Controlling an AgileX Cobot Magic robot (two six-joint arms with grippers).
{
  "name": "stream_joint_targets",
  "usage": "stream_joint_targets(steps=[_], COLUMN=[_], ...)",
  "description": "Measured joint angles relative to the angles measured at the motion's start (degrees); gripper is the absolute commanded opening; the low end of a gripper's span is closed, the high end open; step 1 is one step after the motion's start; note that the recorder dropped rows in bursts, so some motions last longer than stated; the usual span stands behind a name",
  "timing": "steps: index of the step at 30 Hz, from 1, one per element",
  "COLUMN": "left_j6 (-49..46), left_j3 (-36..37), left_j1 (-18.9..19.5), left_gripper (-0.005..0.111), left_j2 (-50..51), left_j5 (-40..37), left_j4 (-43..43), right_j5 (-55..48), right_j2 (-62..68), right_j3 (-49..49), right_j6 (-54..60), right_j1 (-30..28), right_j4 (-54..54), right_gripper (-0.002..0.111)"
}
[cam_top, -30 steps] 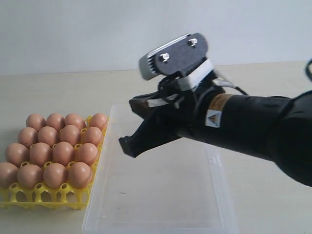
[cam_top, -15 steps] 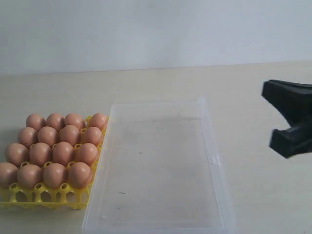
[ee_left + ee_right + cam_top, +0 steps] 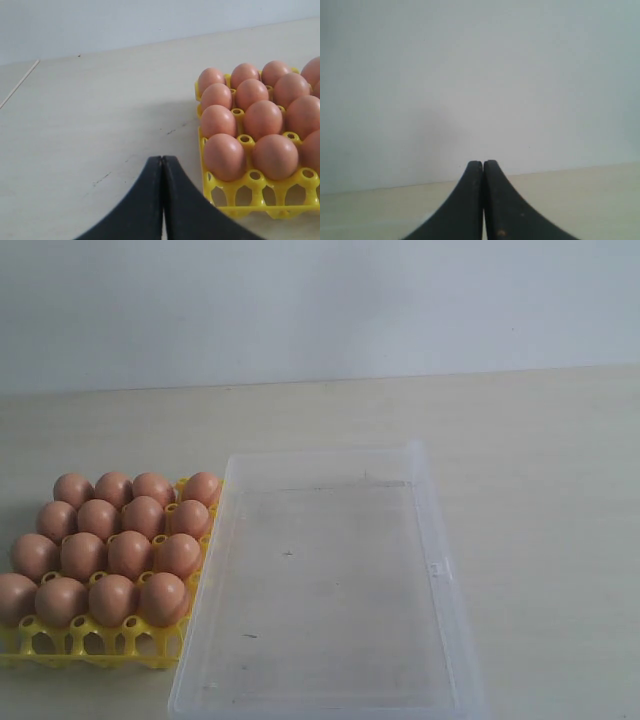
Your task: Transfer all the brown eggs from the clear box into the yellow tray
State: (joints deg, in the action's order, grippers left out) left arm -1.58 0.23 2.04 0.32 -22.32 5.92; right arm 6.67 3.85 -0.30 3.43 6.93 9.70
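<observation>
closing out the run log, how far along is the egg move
Done: the clear box holds no eggs, and sixteen brown eggs sit in the yellow tray. In hand: nothing; the left gripper and right gripper are both shut and empty. Left: no egg shows outside the tray, so the job looks complete.

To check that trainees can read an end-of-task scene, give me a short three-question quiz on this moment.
1. True or false: the clear box holds no brown eggs.
2. In the exterior view, on which side of the box does the yellow tray lie? A) left B) right C) behind
3. Fill in: the jaws of the left gripper and the right gripper are both ____.

Key: 1 true; 2 A; 3 shut.
</observation>
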Motion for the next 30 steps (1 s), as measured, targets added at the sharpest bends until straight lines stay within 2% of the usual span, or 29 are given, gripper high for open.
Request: stream_joint_targets(steps=[7, 30], left_j6=[0.0, 0.0], left_j3=[0.0, 0.0], left_j1=[0.0, 0.0], left_gripper=[0.0, 0.0], left_j2=[0.0, 0.0], left_j5=[0.0, 0.0], left_j4=[0.0, 0.0], right_j5=[-6.67, -8.35], right_j2=[-3.5, -3.5], right_j3=[0.0, 0.0], right_j6=[0.0, -0.12], right_j1=[-1.07, -1.07], right_j4=[0.84, 0.48], right_gripper=[0.0, 0.0])
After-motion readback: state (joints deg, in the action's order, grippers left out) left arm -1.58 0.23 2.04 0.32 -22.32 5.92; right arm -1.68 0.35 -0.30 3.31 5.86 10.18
